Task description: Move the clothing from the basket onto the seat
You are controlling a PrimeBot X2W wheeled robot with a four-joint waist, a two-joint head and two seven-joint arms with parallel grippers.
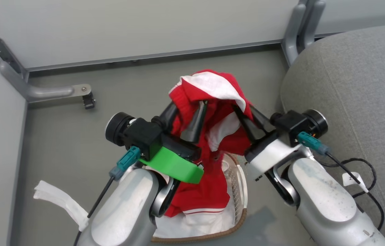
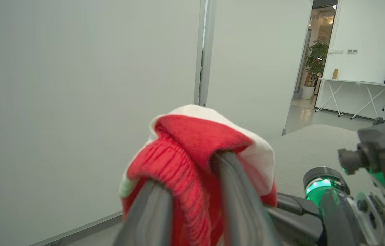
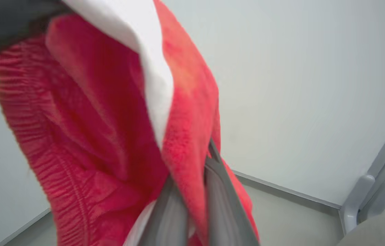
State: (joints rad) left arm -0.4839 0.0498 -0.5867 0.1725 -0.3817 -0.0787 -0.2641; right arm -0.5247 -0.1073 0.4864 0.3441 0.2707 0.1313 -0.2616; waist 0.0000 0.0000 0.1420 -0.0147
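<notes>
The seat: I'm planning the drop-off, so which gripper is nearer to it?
Right. The right gripper, pinching the clothing, is close beside the seat; the left gripper, letting go of the same clothing, is farther off, across the basket.

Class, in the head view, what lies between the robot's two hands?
The red clothing hangs bunched between the left hand and the right hand, its lower end in the basket. The head view shows this.
</notes>
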